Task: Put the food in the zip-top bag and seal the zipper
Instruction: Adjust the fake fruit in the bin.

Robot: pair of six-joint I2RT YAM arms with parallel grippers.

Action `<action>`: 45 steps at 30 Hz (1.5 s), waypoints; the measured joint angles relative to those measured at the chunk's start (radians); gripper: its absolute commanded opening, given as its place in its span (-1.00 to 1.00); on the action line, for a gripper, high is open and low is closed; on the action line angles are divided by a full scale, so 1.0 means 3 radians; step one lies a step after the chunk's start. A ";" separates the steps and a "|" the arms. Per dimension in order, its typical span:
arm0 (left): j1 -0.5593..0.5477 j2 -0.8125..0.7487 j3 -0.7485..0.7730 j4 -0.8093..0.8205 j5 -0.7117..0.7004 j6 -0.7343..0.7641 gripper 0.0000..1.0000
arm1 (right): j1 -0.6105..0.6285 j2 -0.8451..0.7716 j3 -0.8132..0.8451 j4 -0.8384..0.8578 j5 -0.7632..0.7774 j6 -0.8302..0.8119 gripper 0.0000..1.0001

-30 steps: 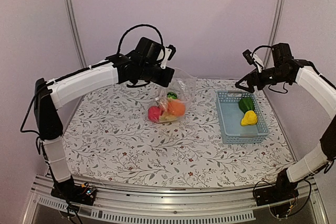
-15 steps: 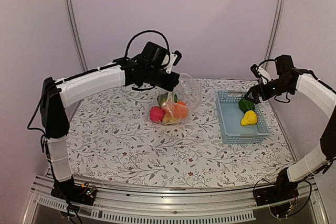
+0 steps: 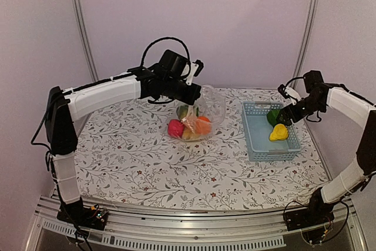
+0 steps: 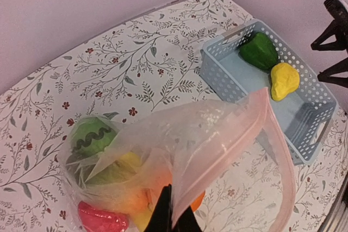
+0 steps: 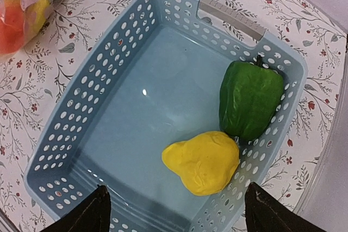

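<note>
The clear zip-top bag lies on the table with pink, orange and green food inside. My left gripper is shut on the bag's mouth edge and holds it lifted; in the left wrist view the fingertips pinch the pinkish plastic. A green pepper and a yellow piece lie in the light-blue basket. My right gripper is open and empty, hovering just above the yellow piece.
The basket stands at the right of the floral table, near its right edge. Metal frame posts rise at the back corners in front of the back wall. The bag also shows at the top left of the right wrist view.
My right gripper came down and in from above the basket's far end to just over the pepper and yellow piece. My left gripper shifted the bag's mouth slightly right.
</note>
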 measured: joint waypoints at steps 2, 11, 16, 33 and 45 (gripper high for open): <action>0.0000 -0.0003 -0.0024 0.0011 0.0000 -0.0005 -1.00 | 0.0000 0.0061 -0.0047 -0.0015 0.0022 -0.0018 0.64; -0.0001 -0.0001 -0.0067 0.0015 0.0005 -0.0028 -1.00 | 0.0000 0.0276 -0.0150 -0.0046 0.0263 -0.0058 0.69; -0.0003 -0.0001 -0.0053 0.0014 0.0036 -0.0039 -1.00 | 0.0000 0.0356 -0.0149 -0.0017 0.0465 -0.0102 0.72; -0.0003 -0.0003 -0.0050 -0.0001 0.0014 -0.0042 -1.00 | 0.0000 0.0900 0.0025 0.0064 0.0655 -0.0223 0.78; -0.0014 -0.0031 -0.0114 0.0010 0.0004 -0.0079 -1.00 | 0.0000 0.1003 -0.0080 0.0137 0.0446 -0.0228 0.98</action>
